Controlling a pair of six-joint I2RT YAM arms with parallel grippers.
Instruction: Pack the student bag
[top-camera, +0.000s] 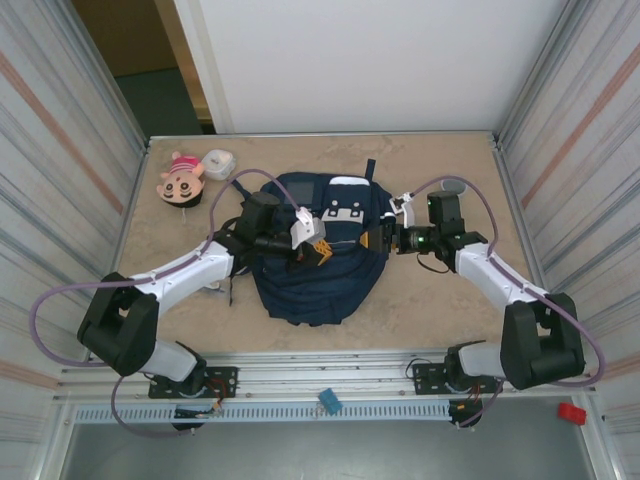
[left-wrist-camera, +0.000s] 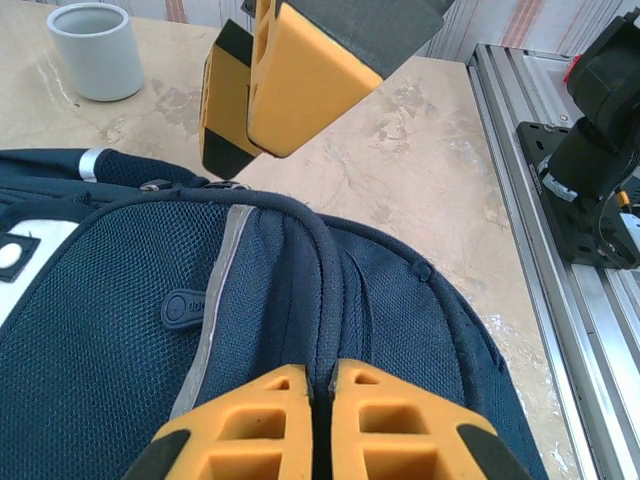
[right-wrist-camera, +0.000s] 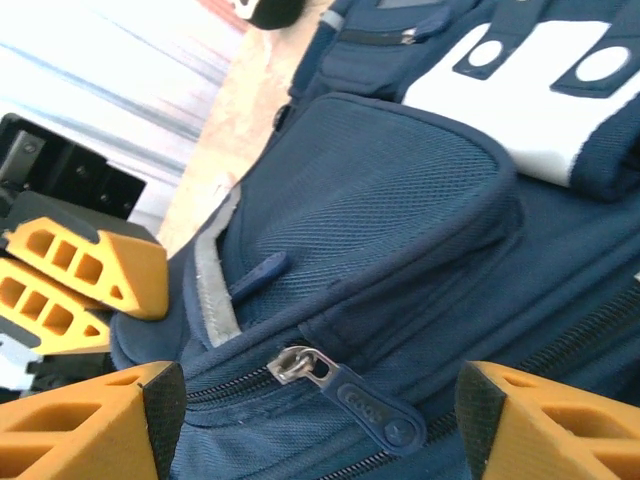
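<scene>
Bag (top-camera: 318, 290) lay flat mid-table (top-camera: 430, 310), between the 2 arms, top end toward the far wall. Zip looked closed and nothing seemed packed, so my read: step = getting the bag open, v. early in the task.

L gripper (top-camera: 312, 246) sat on the bag's upper middle. In the L wrist cam its jaws were clenched on a raised ridge of blue fabric, ridge running straight up out of the pinch (left-wrist-camera: 318, 382). Probably bracing the bag so it wouldn't drag.

R gripper (top-camera: 386, 238) was at the bag's R edge, jaws spread wide, grasping nothing. In the R wrist cam it straddled the zip pull (right-wrist-camera: 375, 408), 1 finger each side and apart from it as far as I could tell. Metal slider sat just L of the tab.

Loose stuff, likely what gets packed: doll (top-camera: 182, 178) + white tub (top-camera: 218, 163) at the far-L corner, the tub close to the bag. Grey cup (left-wrist-camera: 95, 50) stood on the far-R side.

Next move, my guess: R needs to centre on the tab, drop a bit, and close on it. The tab is small, flat and lies on the fabric, so it could easily nip cloth instead or slip off. Then pull along the zip line while L keeps the fabric taut.
</scene>
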